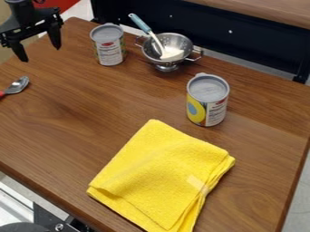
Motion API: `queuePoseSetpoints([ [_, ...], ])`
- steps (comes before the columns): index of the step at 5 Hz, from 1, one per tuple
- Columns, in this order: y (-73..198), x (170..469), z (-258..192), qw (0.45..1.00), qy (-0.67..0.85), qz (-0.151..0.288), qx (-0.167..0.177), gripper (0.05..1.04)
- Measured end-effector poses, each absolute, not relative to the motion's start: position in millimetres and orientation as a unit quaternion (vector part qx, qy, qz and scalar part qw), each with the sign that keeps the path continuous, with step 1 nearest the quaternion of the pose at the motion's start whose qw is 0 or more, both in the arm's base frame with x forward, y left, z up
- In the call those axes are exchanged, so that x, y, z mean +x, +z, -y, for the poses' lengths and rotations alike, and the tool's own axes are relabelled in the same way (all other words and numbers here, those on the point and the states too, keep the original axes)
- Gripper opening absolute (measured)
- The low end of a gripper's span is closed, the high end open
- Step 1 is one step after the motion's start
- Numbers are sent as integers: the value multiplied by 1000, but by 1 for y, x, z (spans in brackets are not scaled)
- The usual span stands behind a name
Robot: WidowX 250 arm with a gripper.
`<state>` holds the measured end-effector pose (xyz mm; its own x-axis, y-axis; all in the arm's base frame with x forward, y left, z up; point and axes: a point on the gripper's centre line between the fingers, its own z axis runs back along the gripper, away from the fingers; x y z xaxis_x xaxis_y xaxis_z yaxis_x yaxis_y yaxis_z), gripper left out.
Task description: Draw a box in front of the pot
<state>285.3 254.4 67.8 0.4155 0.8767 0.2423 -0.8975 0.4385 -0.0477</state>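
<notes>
- The gripper (41, 54) is held with its fingers spread wide, above the far left of the table (66, 118).
- The metal pot (176, 41) is set at the far side, between the left can (109, 49) and the right can (207, 102), which is placed nearer.
- A blue-handled utensil (140, 23) is leaned inside it.
- A yellow cloth (160, 174) is laid folded, near.
- A spoon (18, 85) is placed left.

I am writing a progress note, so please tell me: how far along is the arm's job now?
Done: nothing certain; one can stands beside the metal colander, the likely pot, the other can nearer the camera. In hand: nothing; the open tool hangs at upper left. Left: probably the whole step, bringing a can, if that is the box, in front of the colander.
</notes>
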Motion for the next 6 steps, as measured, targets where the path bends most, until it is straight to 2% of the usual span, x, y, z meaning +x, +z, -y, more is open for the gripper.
queuePoseSetpoints([
  [1, 52, 282, -252, 839, 534, 93, 41, 998],
  [2, 39, 301, -256, 793, 603, 67, 42, 998],
  [3, 35, 326, -259, 757, 646, 100, 25, 998],
  [5, 41, 370, -273, 695, 692, 194, 31, 998],
  [6, 36, 387, -279, 684, 702, 194, 45, 998],
])
